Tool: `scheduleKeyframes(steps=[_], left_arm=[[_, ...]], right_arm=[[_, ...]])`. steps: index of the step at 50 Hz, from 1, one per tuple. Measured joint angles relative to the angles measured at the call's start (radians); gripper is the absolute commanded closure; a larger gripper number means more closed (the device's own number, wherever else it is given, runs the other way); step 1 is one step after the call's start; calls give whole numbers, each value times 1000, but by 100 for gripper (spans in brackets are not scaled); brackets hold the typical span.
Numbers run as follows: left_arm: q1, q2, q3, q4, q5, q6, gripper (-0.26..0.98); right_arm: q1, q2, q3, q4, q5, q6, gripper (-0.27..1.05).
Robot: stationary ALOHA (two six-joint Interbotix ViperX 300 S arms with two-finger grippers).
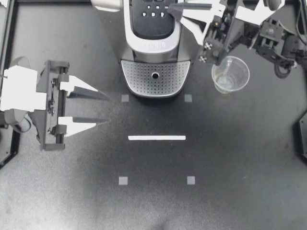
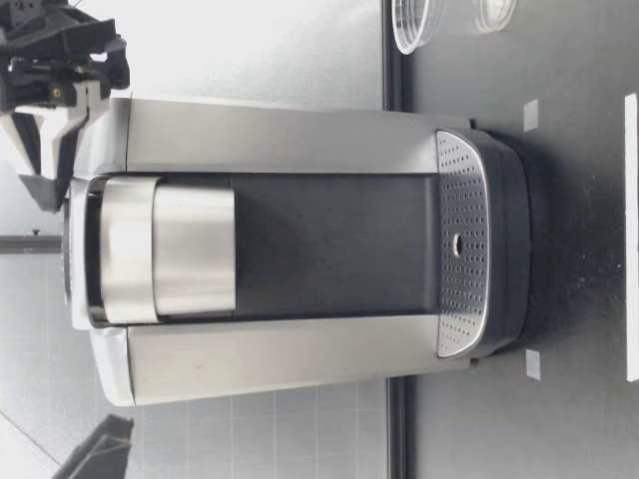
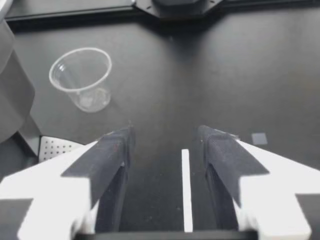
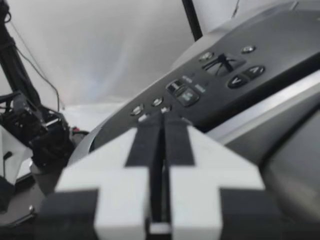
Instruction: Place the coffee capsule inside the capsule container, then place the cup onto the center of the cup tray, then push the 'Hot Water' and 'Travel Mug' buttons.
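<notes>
Your right end effector (image 1: 173, 10), closed and empty, reaches leftward over the coffee machine (image 1: 153, 45) button panel (image 1: 153, 14), your left end effector (image 1: 108, 109) hangs half open and empty at the left, and the cup (image 1: 230, 73) stands on the table (image 1: 216, 158) right of the machine.

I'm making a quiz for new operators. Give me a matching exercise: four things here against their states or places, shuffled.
1 left end effector
2 right end effector
3 cup
4 cup tray

a upright on the table beside the coffee machine
b shut, at the button panel
c bare, nothing on it
d open, above the table

Pairs: 1-d, 2-b, 3-a, 4-c
</notes>
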Motion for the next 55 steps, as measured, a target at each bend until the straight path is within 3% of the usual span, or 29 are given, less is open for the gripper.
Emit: scheduleKeyframes(steps=[13,24,33,46,55], left_arm=[[0,0,3,-5,-2,-2,27],[12,20,20,-17,-2,-2,28],[21,43,21,-17,-3,-2,28],[21,46,35,-18,-3,-2,28],[21,46,38,-18,-5,-2,28]], right_arm=[[0,-215,103,37,184,51,67],[-35,-397,267,94,495,170,67],[-83,-500,396,97,580,293,67],[-201,-535,500,98,669,420,62],[-216,-505,529,98,675,449,48]])
